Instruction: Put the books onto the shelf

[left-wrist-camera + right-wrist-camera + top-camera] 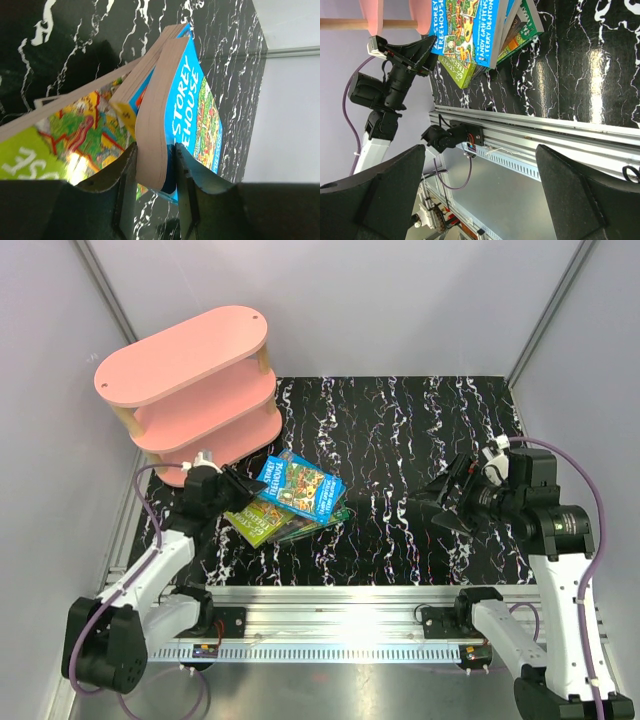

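Several books lie in a loose pile on the black marbled mat, just in front of the pink three-tier shelf [190, 370]. The bright blue book [300, 485] is on top, over a green one [255, 523] and a darker one [322, 523]. My left gripper [243, 485] is at the pile's left side. In the left wrist view its fingers [125, 172] press both faces of the blue book [192, 110] at its page edge, lifting that edge off the green book [65, 130]. My right gripper [435, 508] hangs open to the right of the pile, nothing between its fingers.
The shelf stands at the mat's back left corner, close to the left wall. An aluminium rail [330, 615] runs along the near edge with both arm bases on it. Grey walls enclose the mat on three sides.
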Tool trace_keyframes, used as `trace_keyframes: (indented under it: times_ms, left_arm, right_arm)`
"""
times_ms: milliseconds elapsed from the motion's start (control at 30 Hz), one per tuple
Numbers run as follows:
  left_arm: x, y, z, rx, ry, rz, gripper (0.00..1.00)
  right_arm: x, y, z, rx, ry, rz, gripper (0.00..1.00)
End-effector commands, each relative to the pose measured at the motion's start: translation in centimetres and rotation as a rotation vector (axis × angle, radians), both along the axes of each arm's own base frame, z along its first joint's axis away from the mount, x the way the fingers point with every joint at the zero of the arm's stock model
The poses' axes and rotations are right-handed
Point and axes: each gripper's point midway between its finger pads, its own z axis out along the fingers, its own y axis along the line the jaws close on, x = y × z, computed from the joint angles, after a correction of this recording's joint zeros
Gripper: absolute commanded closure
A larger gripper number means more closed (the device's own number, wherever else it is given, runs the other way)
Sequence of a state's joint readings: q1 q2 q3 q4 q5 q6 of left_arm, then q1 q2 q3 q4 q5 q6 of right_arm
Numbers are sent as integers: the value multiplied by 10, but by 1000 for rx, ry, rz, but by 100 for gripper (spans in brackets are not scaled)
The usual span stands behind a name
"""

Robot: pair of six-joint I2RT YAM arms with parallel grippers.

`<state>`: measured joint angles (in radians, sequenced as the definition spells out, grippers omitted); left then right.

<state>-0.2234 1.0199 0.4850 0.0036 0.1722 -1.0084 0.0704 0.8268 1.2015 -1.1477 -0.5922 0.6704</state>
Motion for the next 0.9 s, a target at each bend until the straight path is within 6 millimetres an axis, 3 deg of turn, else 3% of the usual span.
trace_keyframes:
  times_ms: [0,167,300,633,667,867]
  left_arm:
    - [-21,13,-12,123,64,-25,100]
    - [-37,22,-6,151,83,-9,100]
    - [-52,29,10,162,52,9,100]
    - [-105,55,36,192,48,81,100]
    - [-106,60,48,194,11,109,100]
    - [-110,67,77,179,-25,159,100]
  right_arm:
    - [-1,4,10,27,-51,12,0]
    - [-7,7,11,53,-62,13,0]
    - [-15,8,9,61,-73,20,0]
    - [-33,16,7,126,-90,37,0]
    - [-36,17,8,136,-89,44,0]
    - [-47,23,19,162,-98,93,0]
